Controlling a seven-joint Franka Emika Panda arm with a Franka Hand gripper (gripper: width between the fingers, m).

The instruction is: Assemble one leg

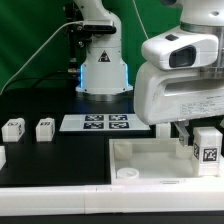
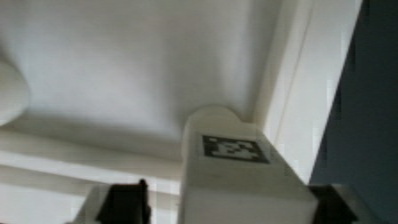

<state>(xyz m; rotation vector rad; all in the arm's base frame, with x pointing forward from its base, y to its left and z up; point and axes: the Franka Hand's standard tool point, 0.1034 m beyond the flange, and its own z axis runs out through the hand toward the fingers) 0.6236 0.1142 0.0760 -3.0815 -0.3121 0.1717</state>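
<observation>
A white leg [image 1: 206, 150] with a black-and-white tag stands upright at the exterior view's right, on the near right corner of the large white tray-like piece [image 1: 140, 158]. My gripper [image 1: 200, 138] reaches down over it. In the wrist view the leg [image 2: 235, 160] rises between the two dark fingers [image 2: 121, 205]. One finger lies against the leg's side. A grey gap shows between the other finger and the leg. The jaws stand open astride the leg. The tray's white floor and raised rim [image 2: 294, 70] lie behind it.
Two more legs [image 1: 13, 128] [image 1: 45, 128] stand on the black table at the exterior view's left, and part of another [image 1: 2, 157] shows at the left edge. The marker board [image 1: 95, 122] lies mid-table in front of the arm's base [image 1: 103, 75].
</observation>
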